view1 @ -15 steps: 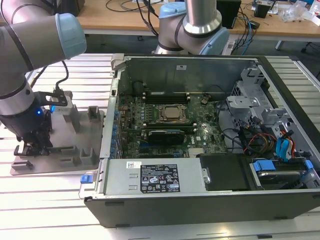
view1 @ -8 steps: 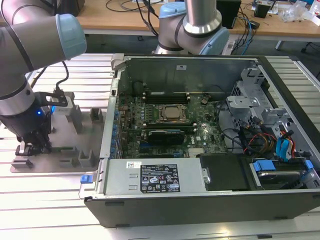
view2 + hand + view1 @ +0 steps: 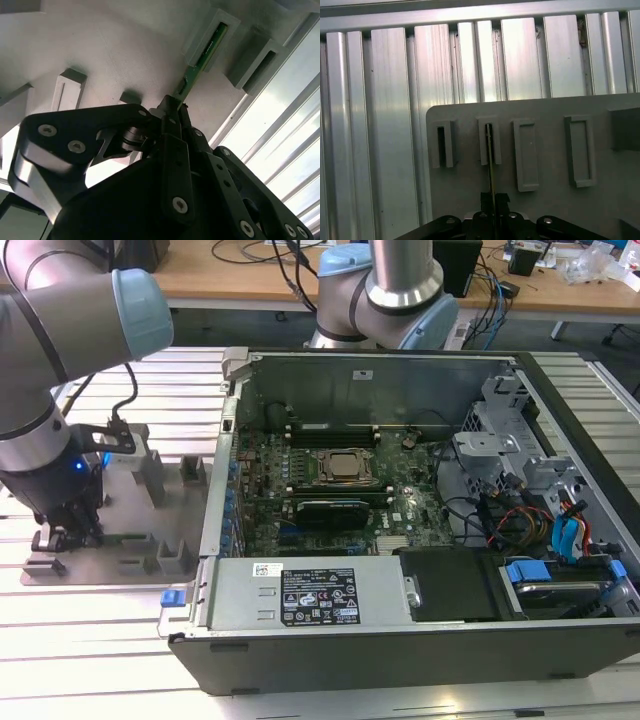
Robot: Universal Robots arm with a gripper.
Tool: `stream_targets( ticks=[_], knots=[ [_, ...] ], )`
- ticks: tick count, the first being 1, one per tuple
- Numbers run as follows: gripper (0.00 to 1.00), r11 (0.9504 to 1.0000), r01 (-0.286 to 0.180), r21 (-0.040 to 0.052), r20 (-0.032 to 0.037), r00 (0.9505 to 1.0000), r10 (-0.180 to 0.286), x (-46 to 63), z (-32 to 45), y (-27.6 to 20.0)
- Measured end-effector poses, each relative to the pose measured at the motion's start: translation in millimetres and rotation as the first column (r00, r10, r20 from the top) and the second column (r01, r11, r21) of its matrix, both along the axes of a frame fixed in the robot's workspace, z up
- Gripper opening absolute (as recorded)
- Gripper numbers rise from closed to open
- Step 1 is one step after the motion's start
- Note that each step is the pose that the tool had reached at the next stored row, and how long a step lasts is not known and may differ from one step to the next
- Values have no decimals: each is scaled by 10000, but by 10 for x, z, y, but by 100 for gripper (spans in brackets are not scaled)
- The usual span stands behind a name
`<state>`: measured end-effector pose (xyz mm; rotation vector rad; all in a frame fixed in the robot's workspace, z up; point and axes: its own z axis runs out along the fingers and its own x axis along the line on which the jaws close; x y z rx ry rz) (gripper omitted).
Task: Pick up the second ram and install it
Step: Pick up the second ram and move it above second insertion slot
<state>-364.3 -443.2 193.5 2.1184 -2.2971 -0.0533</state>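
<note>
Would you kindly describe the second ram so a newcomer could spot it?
Beside the open computer case lies a grey fixture plate with slotted blocks. The second ram sits in one block, held by the gripper: the only thin green strip there.

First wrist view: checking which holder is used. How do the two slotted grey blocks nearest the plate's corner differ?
The corner-side slotted grey block has an empty slot; the neighbouring slotted grey block holds the thin green ram stick. The gripper, shut on the stick, lines up with the neighbouring block, not the corner-side one. Both rise from the grey fixture plate.
</note>
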Motion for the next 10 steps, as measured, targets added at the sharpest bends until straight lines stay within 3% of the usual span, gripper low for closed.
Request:
stream_targets(
  ticks=[8, 10],
  knots=[
    [14, 10000, 1, 2, 3, 10000, -1, 1, -14, 0],
    [14, 10000, 1, 3, 5, 10000, -1, 1, 42, 1]
  ],
)
